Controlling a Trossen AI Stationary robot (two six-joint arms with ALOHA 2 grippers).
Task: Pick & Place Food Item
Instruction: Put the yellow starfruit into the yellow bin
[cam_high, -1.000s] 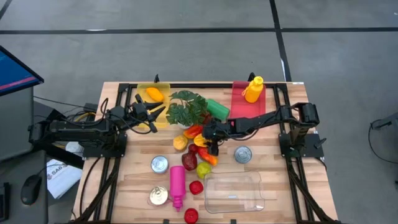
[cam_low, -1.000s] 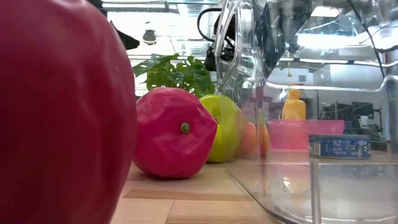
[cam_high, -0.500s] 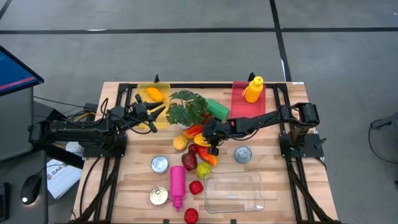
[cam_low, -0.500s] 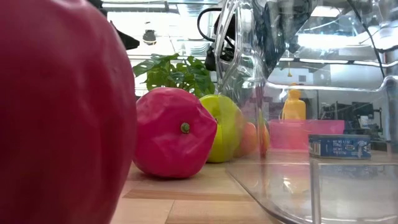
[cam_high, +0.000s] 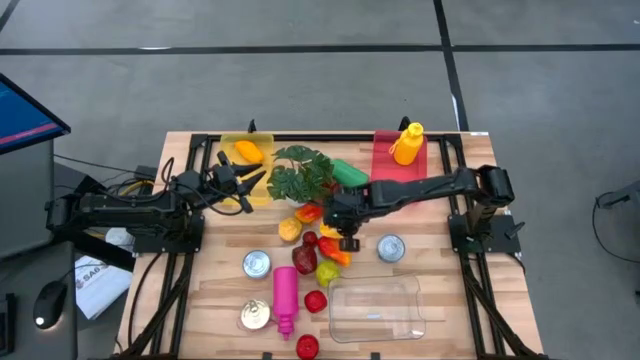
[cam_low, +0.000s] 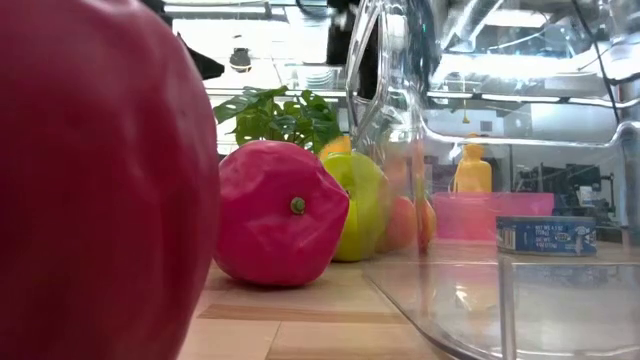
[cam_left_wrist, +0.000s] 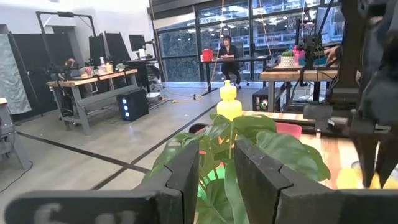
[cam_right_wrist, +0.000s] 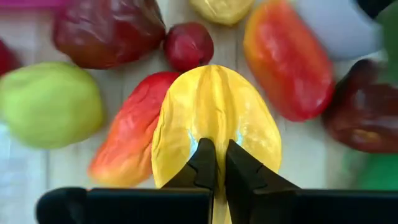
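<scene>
The right gripper (cam_right_wrist: 214, 163) sits at the centre of the high view, its fingers pinched together on a yellow fruit (cam_right_wrist: 214, 118), over the heap of loose fruit on the table (cam_high: 440, 300). The left gripper (cam_left_wrist: 216, 163) waits left of centre beside the leafy plant (cam_high: 300, 172); its fingers stand slightly apart with nothing between them.

The yellow tray (cam_high: 240, 165) at upper centre holds an orange fruit (cam_high: 248, 152). The pink tray (cam_high: 398, 165) at upper right carries a yellow bottle (cam_high: 407, 143). The clear tub (cam_high: 378, 310) at lower centre holds nothing.

In the low view a big red shape (cam_low: 100, 180) fills the left third and hides part of the table; the tub's wall blurs what lies behind it.
</scene>
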